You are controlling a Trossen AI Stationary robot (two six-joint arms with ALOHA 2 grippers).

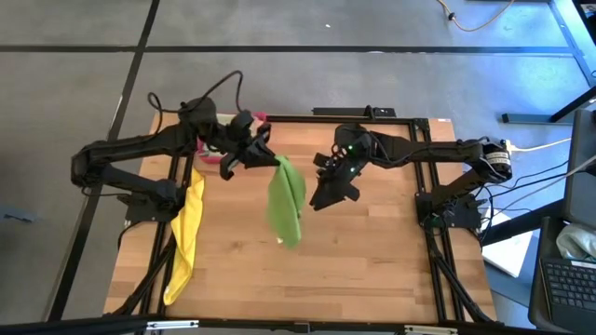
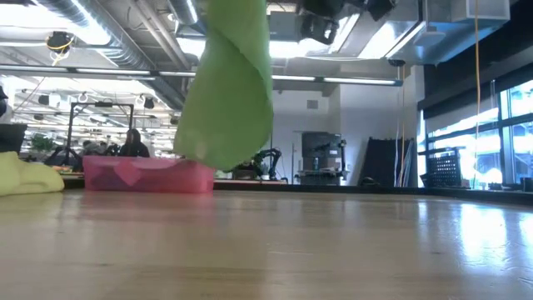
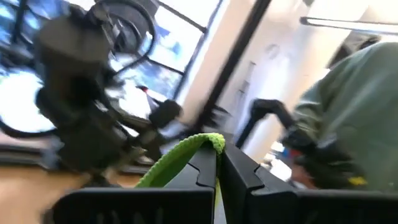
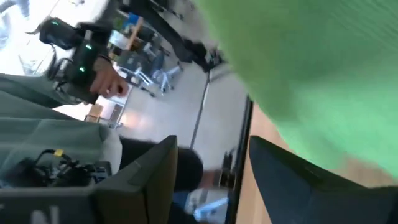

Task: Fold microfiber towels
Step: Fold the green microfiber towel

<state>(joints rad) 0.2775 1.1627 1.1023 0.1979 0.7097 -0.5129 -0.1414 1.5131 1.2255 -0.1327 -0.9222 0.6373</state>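
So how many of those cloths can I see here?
2. A bright green towel hangs above the table's middle, pinched by the left gripper. A yellow towel lies along the table's left edge. Others may be hidden, perhaps in the pink tray.

- The worktop (image 1: 354, 251) is pale wood planks inside a black metal frame (image 1: 93, 205).
- Grey floor (image 1: 307, 74) surrounds it, crossed by dark seam lines.
- Beyond the worktop's far edge lies an open hall with exposed ducts (image 2: 100, 42) and long ceiling strip lights (image 2: 333, 79).
- Tall windows (image 2: 500, 133) line one side, letting in bright daylight.
- A seated person (image 2: 133, 143) shows far off among equipment.
- A laptop (image 1: 563, 284) sits beside the frame.
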